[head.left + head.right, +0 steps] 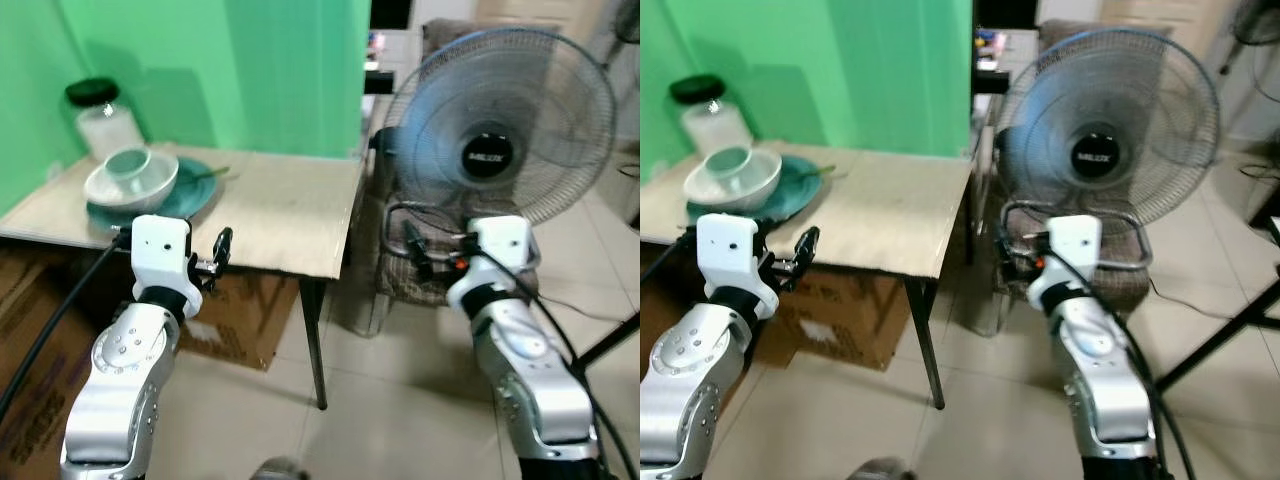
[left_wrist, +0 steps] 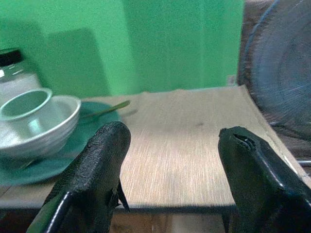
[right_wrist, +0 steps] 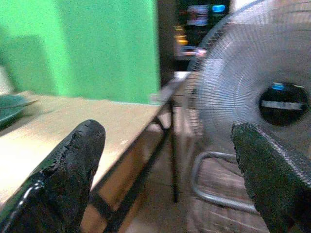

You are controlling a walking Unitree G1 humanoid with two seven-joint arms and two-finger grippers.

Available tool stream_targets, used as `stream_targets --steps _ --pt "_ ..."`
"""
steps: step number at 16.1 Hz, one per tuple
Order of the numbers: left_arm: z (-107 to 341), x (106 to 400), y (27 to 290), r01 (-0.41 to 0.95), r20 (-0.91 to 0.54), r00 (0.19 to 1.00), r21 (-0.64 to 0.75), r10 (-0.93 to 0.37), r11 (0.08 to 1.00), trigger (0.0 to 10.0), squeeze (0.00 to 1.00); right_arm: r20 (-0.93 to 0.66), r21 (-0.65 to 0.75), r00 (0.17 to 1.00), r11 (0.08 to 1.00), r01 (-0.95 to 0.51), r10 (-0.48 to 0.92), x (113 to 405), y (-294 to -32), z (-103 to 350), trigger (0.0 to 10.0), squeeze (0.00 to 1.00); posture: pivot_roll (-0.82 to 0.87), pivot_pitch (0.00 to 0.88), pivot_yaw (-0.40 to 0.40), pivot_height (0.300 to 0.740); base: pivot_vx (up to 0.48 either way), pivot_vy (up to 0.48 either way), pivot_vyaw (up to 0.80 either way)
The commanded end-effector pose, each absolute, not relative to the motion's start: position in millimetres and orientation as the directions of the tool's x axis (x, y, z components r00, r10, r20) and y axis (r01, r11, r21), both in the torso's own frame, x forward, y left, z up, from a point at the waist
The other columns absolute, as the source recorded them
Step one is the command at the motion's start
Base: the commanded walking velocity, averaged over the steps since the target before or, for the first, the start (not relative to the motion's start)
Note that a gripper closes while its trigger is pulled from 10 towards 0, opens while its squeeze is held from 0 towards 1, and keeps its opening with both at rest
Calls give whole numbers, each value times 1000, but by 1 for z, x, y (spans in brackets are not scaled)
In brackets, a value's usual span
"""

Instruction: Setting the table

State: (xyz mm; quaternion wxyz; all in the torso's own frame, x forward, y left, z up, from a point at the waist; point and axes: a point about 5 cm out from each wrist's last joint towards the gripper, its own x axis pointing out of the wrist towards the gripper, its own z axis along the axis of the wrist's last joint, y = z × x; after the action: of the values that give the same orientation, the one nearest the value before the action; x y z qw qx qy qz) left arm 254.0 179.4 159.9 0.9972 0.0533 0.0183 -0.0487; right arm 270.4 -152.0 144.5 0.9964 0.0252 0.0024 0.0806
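Left gripper (image 2: 170, 160) held out level before the near edge of the table (image 1: 290, 215), fingers spread apart, nothing between them. From the left wrist view the two black fingers (image 2: 95, 170) frame the bare wood-grain tabletop. Right gripper (image 3: 170, 179) raised off to the right of the table, in front of the standing fan (image 1: 500, 130); its fingers also parted and empty. Table's right edge and a dark leg show past them in the right wrist view.

Tableware is gathered at the far left corner of the table. Teal plate (image 1: 195, 195) lies flat on the top. White bowl (image 1: 140, 190) sits on the plate, and a small pale cup (image 1: 128, 162) rests inside the bowl. Thin utensil (image 1: 212, 175) lies across the plate's right rim, handle end pointing out over the wood; could be a spoon, too blurred to settle. Glass jar (image 1: 105, 120) with a black lid stands just behind the bowl, against the green backdrop (image 1: 250, 70).

Rest of the tabletop to the right of the plate is plain wood. Cardboard box (image 1: 240, 315) sits on the tiled floor (image 1: 400, 400) under the table. Fan faces the camera, grey grille, dark hub with a label that cannot be read. Black cables trail from both wrists.
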Motion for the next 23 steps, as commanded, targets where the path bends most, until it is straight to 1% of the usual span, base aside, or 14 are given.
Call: stream_targets --steps 1,3,13,17,19,23 --pt "159 254 184 94 -59 994 121 -87 988 10000 0 4 70 986 983 -167 167 272 -145 147 10000 0 158 0 19 740 0 439 0" --pt "159 254 184 95 -60 994 124 -88 988 10000 0 2 90 987 983 -162 163 273 -145 147 10000 0 161 0 17 740 0 429 0" --pt "161 255 185 95 -54 995 136 -89 986 10000 0 3 102 984 979 -179 180 277 -139 148 10000 0 170 0 0 740 0 429 0" --pt "163 256 187 66 -34 997 121 -62 990 10000 0 -6 137 984 975 -177 179 277 -138 147 10000 0 173 0 -1 740 0 0 0" --pt "162 259 189 49 -36 998 138 -44 989 10000 0 -10 134 983 974 -182 185 276 -137 146 10000 0 173 0 0 740 0 0 0" --pt "163 259 188 54 -22 998 125 -51 991 10000 0 -13 132 981 973 -188 192 277 -136 146 10000 0 179 0 -6 740 0 0 0"
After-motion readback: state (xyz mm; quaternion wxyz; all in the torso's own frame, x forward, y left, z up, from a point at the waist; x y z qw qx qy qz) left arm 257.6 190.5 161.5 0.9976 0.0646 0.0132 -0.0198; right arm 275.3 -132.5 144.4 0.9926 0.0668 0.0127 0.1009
